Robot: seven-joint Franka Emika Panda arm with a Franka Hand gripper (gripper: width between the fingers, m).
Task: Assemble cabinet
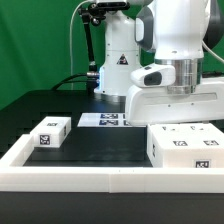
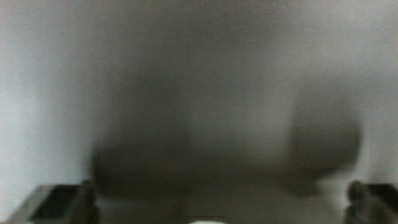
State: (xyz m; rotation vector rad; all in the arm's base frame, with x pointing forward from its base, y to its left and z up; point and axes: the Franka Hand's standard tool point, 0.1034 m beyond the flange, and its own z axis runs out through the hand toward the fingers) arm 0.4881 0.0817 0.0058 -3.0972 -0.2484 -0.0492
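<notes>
Overall, black table (image 1: 110, 148), green backdrop (image 1: 30, 50) at the far side. White Panda arm (image 1: 175, 40) stands far right of centre, its wrist lowered straight down behind the cabinet.

A long, low white border rail (image 1: 100, 178) runs along the near edge and turns up the exterior view's left side.

The cabinet (image 1: 185, 145), a big white box with square black-and-white tags on top and front, sits near right, just behind the rail. The arm's hand is right behind its far edge; contact can't be made out.

The marker board (image 1: 103, 120) lies flat at centre, far side. A small white tagged block (image 1: 50, 133) sits at left, well apart from the cabinet.

Gripper (image 2: 217, 205): in the wrist view the dark fingers (image 2: 63, 200) sit at opposite edges, spread wide. A blurred pale surface fills the space between them. No sign of anything gripped.
</notes>
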